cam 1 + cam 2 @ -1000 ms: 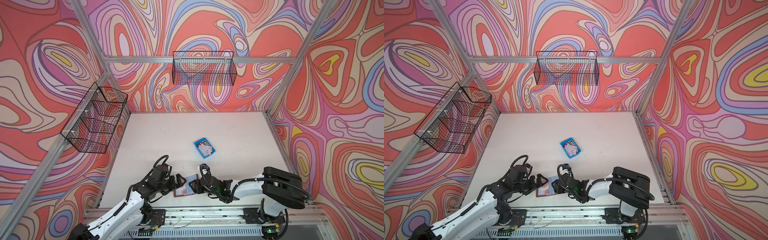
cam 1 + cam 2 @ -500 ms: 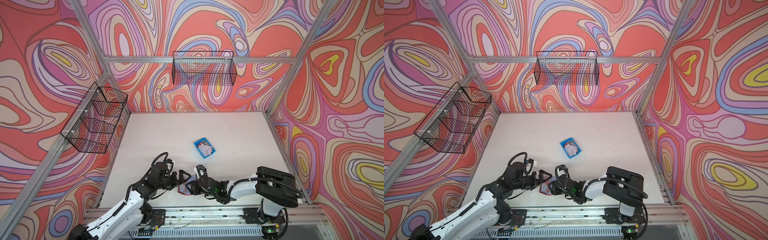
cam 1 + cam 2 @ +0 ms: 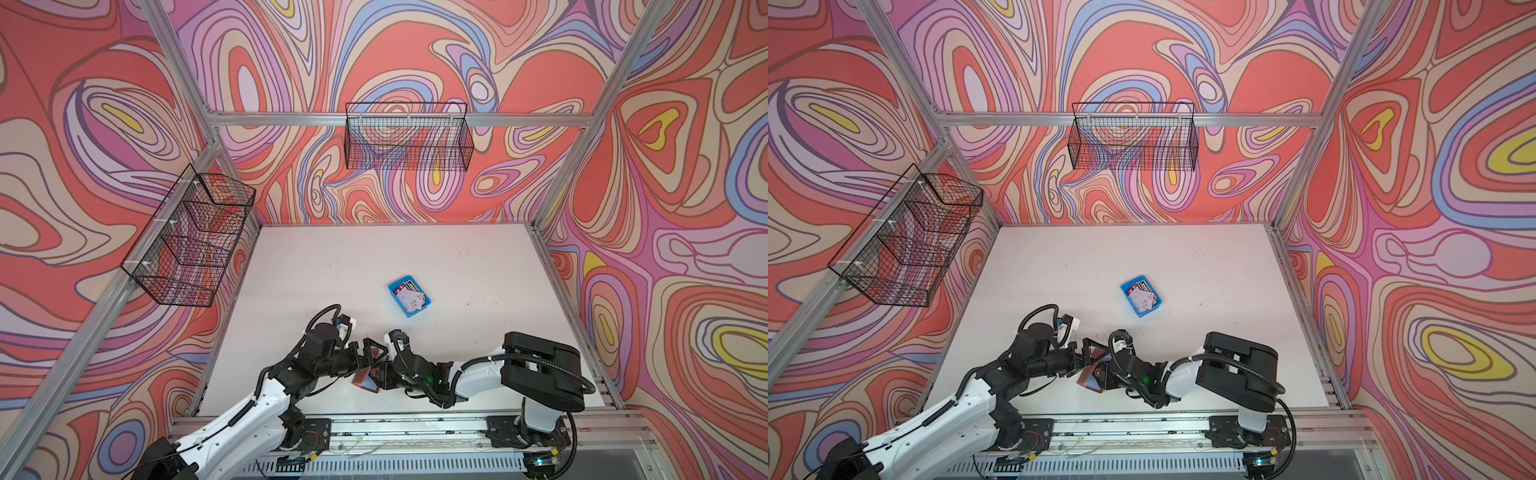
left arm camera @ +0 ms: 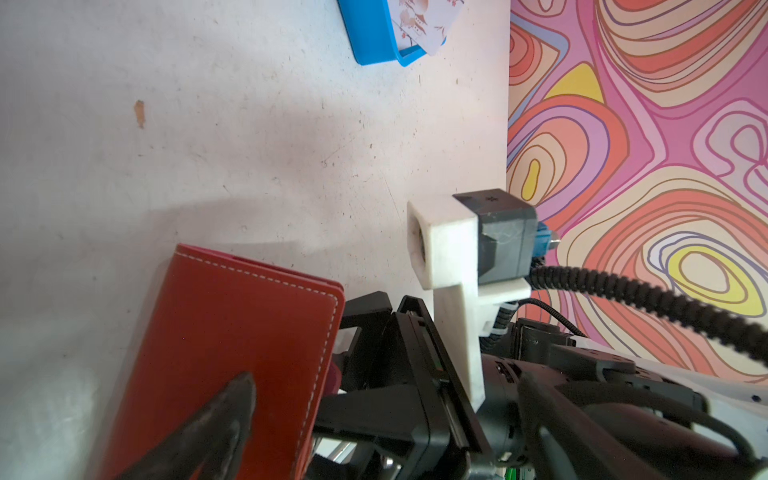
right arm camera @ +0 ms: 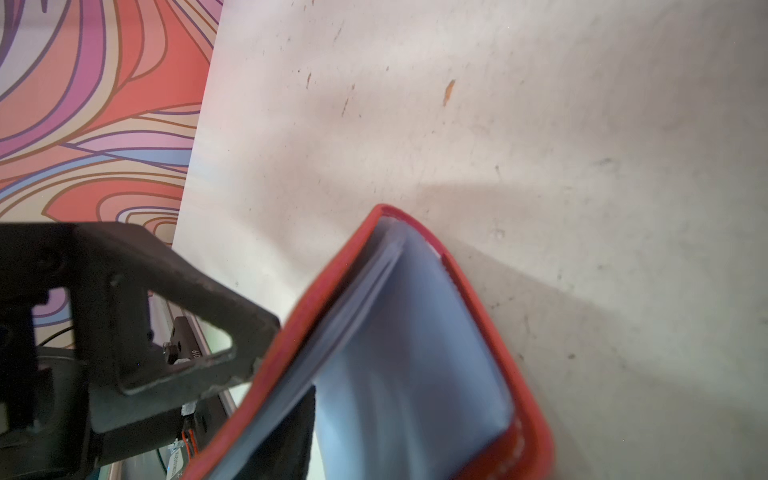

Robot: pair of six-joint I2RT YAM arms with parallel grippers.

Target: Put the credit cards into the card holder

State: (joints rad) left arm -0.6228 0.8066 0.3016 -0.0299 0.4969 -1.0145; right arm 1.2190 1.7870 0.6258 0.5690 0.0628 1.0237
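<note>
The red card holder (image 3: 365, 378) (image 3: 1090, 380) stands partly open near the table's front edge, between my two grippers. Its clear sleeve pages (image 5: 415, 353) fan out in the right wrist view. My right gripper (image 3: 384, 372) is shut on one half of it, with one black finger (image 5: 301, 436) inside between the pages. My left gripper (image 3: 374, 353) is open; one of its fingers (image 4: 224, 415) lies against the outer red cover (image 4: 232, 332). The credit cards (image 3: 411, 297) (image 4: 419, 20) lie stacked in a blue tray, apart from both grippers.
The blue tray (image 3: 395, 287) (image 3: 1126, 287) sits mid-table, behind the grippers. Black wire baskets hang on the left wall (image 3: 187, 241) and the back wall (image 3: 407, 141). The metal rail (image 3: 415, 428) runs along the table's front edge.
The card holder has risen from lying nearly flat to standing partly open. My left gripper has moved right up against its cover. My right gripper has narrowed a little and shifted left.
</note>
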